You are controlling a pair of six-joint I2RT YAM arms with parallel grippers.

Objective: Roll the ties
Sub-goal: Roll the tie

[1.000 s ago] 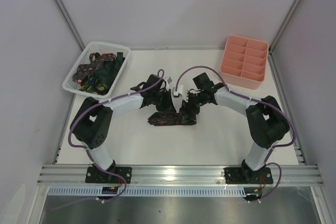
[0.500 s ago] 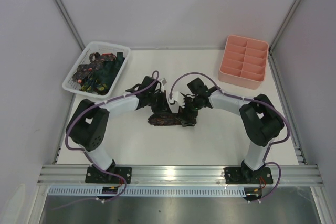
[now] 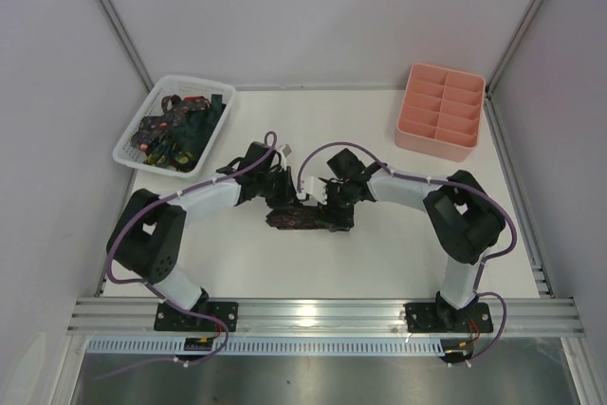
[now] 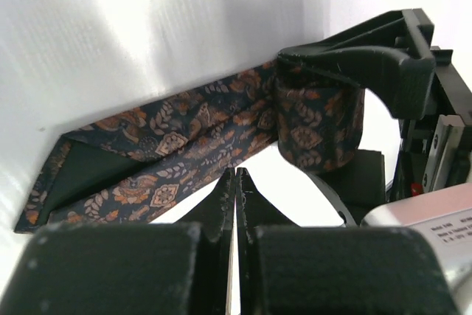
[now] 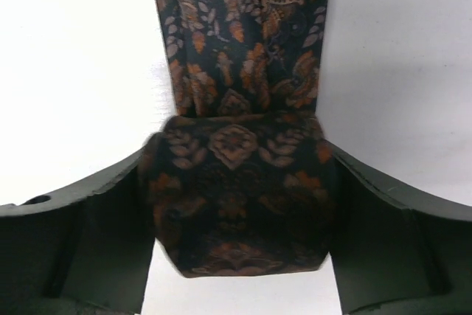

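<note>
A brown patterned tie [image 3: 303, 218] lies on the white table, its pointed end flat [image 4: 162, 156] and its other end wound into a roll [image 5: 236, 197]. My right gripper [image 5: 237, 164] straddles that roll, and both fingers [image 5: 96, 219] touch its sides. From the left wrist view one right finger [image 4: 354, 60] lies against the top of the roll [image 4: 317, 127]. The left gripper [image 4: 236, 176] is shut and empty, just above the tie's flat stretch. In the top view the left gripper [image 3: 283, 192] and right gripper [image 3: 334, 204] meet over the tie.
A white lattice basket [image 3: 128, 144] at the back left holds more ties [image 3: 175, 130], dark green with coloured marks. A pink compartment tray [image 3: 438, 147] stands at the back right. Grey walls close in the table on three sides.
The left gripper has shifted a little to the left and the right one has come lower over the tie. The right fingers have come inward onto the roll. The left gripper stays shut.
</note>
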